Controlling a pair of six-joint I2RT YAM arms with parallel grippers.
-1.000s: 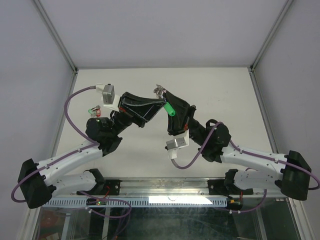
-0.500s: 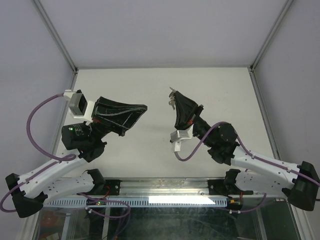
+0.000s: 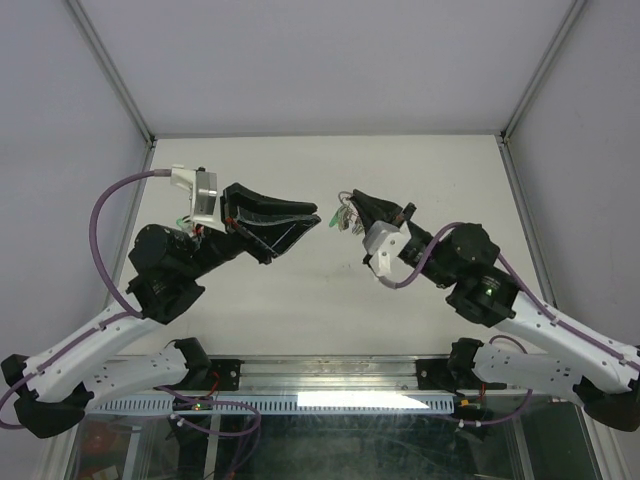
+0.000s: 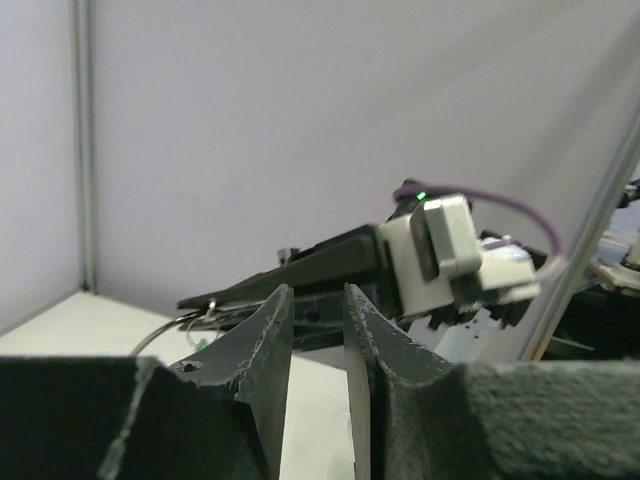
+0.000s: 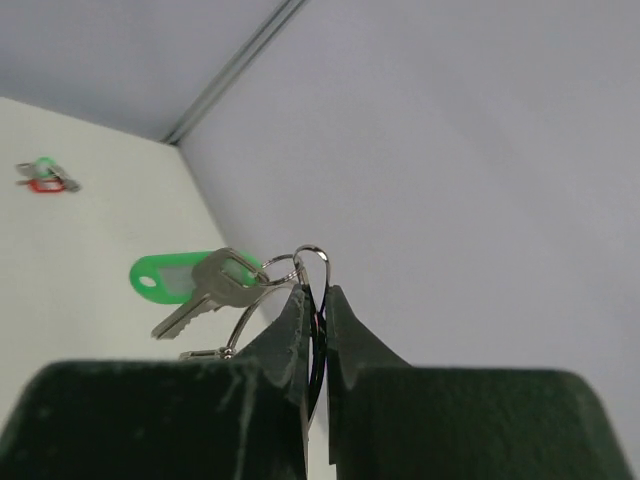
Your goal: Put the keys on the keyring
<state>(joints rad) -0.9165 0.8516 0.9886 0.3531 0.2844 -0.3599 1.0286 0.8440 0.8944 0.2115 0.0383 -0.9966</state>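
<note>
A white table [image 3: 420, 170] filled the floor of a small enclosure. Pale lavender-grey panels closed it in: a back wall [image 3: 330, 60], a left wall [image 3: 50, 150] and a right wall [image 3: 590, 120], all plain and evenly lit, with only soft shadows on the tabletop. Two slim metal struts, the left strut [image 3: 110, 70] and the right strut [image 3: 545, 65], ran down the rear corners to the table's far edge. Along the near edge lay an aluminium rail [image 3: 330, 375] with a white slotted cable duct [image 3: 130, 403] below it. A bright strip of light [image 3: 360, 400] glared beside the duct, above a dark glassy panel [image 3: 330, 445].
</note>
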